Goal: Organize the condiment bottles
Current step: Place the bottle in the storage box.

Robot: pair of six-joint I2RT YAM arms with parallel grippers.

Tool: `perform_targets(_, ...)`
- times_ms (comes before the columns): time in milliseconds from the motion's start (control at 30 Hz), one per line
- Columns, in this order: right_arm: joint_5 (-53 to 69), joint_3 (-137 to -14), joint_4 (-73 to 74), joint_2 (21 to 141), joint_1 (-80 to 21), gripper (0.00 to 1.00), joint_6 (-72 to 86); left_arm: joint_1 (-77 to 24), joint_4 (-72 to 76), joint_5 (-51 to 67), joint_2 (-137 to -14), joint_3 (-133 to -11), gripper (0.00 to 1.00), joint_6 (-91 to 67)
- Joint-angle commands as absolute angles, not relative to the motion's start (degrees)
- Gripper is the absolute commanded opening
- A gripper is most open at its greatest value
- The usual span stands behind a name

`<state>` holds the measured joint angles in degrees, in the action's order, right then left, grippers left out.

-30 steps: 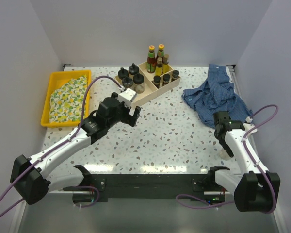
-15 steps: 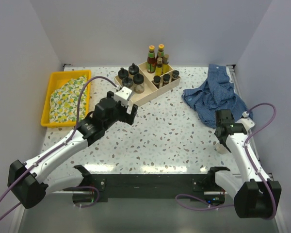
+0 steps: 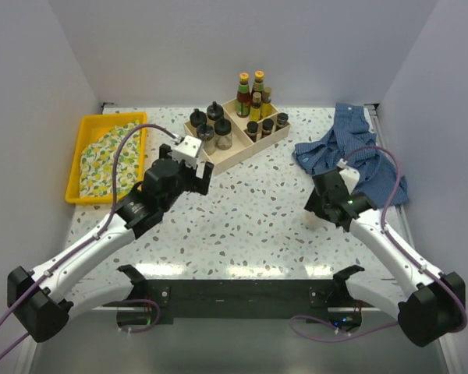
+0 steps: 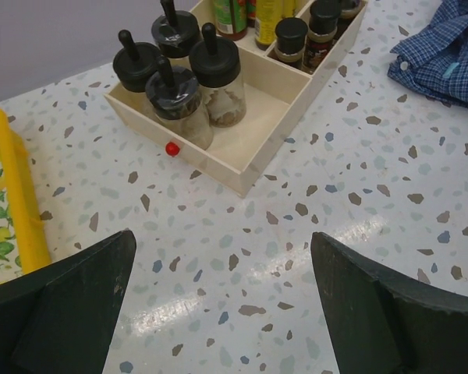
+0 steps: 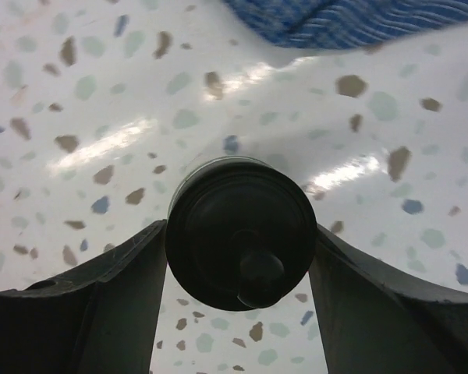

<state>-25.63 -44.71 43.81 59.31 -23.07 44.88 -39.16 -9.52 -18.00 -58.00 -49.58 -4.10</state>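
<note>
A squat clear jar with a black knobbed lid (image 5: 218,210) sits between the fingers of my right gripper (image 5: 239,231), which is shut on it above the speckled table, left of the blue shirt. From above, that gripper (image 3: 320,204) hides most of the jar. The pale wooden divided box (image 3: 235,153) at the back holds the other condiment bottles: black-lidded jars (image 3: 211,125), tall sauce bottles (image 3: 250,90) and small dark-capped ones (image 3: 267,125). My left gripper (image 3: 198,179) hangs open and empty just in front of the box (image 4: 242,167), facing its jars (image 4: 179,86).
A yellow tray (image 3: 76,173) with a lemon-print cloth (image 3: 109,156) lies at the back left. A crumpled blue checked shirt (image 3: 351,152) lies at the back right, close behind the right gripper. White walls enclose the table on three sides.
My right arm has swung left from the table's right edge towards the middle, carrying the jar. My left arm has moved slightly up and left.
</note>
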Motion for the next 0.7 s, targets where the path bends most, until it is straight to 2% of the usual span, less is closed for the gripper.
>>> perform_targets(0, -18.12, -48.43, 26.22, 62.38, -29.70, 0.21, 38.60, -39.29, -6.59, -26.79, -53.79, -49.40, 1.00, -5.89)
perform_targets(100, -12.58, -52.70, 19.34, 67.57, -32.16, 0.21, 33.15, -39.37, -5.54, -29.52, -51.25, -48.43, 1.00, -6.06)
perform_targets(233, -10.81, -64.75, 20.39, 81.52, -35.41, 0.22, 25.51, -39.29, -3.26, -32.78, -48.26, -46.41, 1.00, -5.98)
perform_targets(667, -7.38, -102.63, 25.83, 106.06, -38.76, 0.22, 12.66, -39.11, -1.41, -38.06, -44.56, -44.74, 1.00, -5.98)
